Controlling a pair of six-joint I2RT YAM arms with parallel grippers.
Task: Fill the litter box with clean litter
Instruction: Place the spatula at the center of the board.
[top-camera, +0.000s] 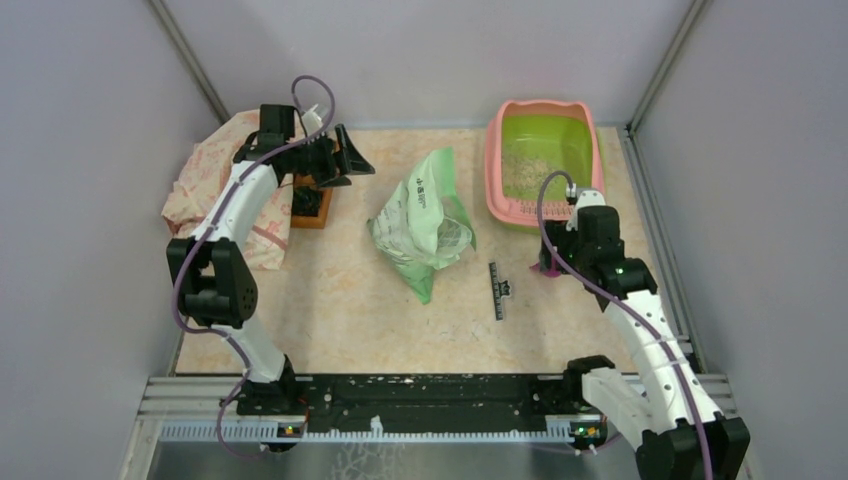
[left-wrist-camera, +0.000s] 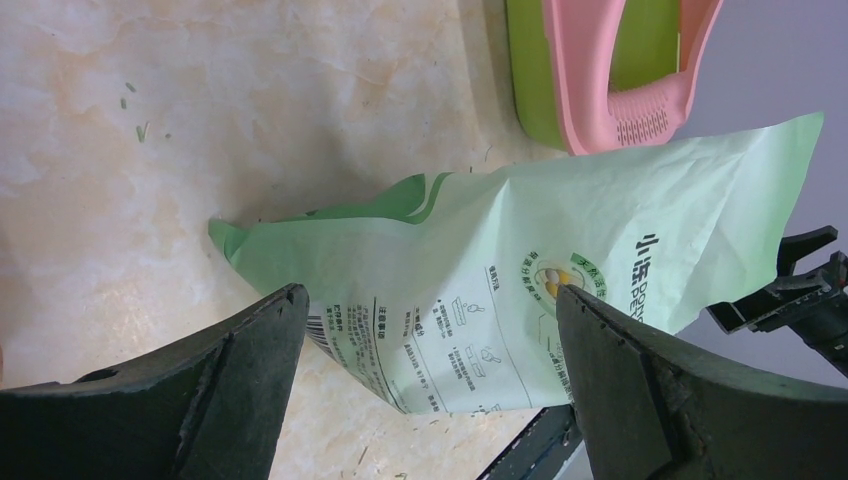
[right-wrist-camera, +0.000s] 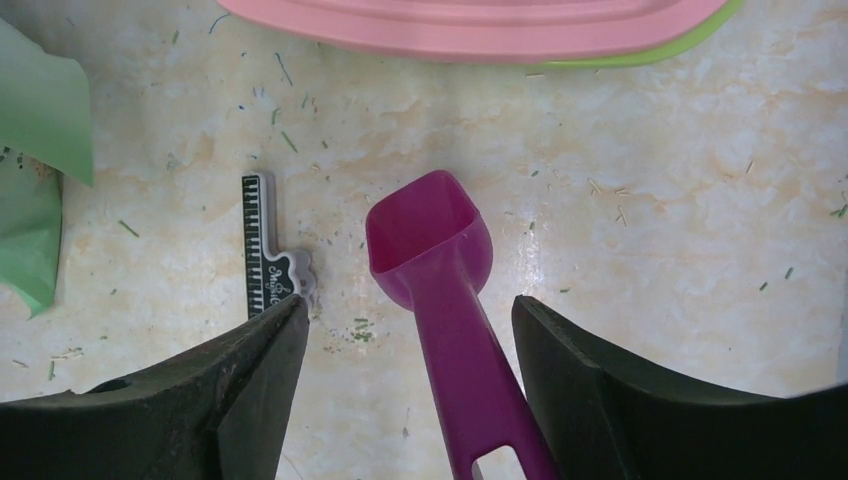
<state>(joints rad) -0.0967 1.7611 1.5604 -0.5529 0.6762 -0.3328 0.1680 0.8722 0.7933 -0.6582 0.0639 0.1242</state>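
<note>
Counting: two grippers, one litter box (top-camera: 492, 165), one green printed bag (top-camera: 425, 220), one purple scoop (right-wrist-camera: 440, 280), one black notched strip (right-wrist-camera: 258, 240), one small wooden tray (top-camera: 312, 208), one patterned cloth (top-camera: 215, 185).
Litter box: far right of the table (top-camera: 340, 300); clean litter (top-camera: 522, 165) lies as a thin pale patch on the green basin floor.
Green bag: crumpled, lying mid-table, left of the box.
Left gripper (left-wrist-camera: 430, 295): jaws spread wide, holding nothing, above the wooden tray.
Right gripper (right-wrist-camera: 408, 305): jaws apart, gripping nothing; the scoop is in the air between them, a gap on either side.
Right wrist view alone: the scoop's empty bowl; overhead, the arm hides nearly all of it.
Left wrist and top views alone: the bag's printing.
</note>
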